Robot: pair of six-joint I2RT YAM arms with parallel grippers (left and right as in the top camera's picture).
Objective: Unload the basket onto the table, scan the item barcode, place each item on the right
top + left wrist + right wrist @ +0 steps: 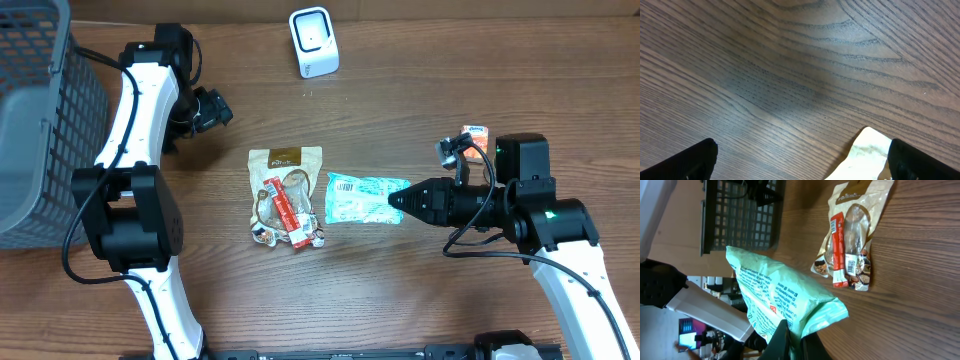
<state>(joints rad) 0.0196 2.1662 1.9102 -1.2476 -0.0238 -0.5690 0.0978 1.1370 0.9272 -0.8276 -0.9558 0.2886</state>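
The right gripper (397, 203) is clamped on one end of the pale-green crinkly plastic packet (360, 198), which juts beyond its fingertips, apparently so the barcode can be swung toward the white boxy scanner (313, 42) well apart from it; the left gripper (212, 110) hangs spread wide.

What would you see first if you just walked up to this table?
The mint-green packet stands out, pinched at one end by the right end effector, just right of centre. Beside it on the left lies a tan snack bag with a red stick packet on top. A white scanner sits at the far edge, and a grey basket fills the left side.
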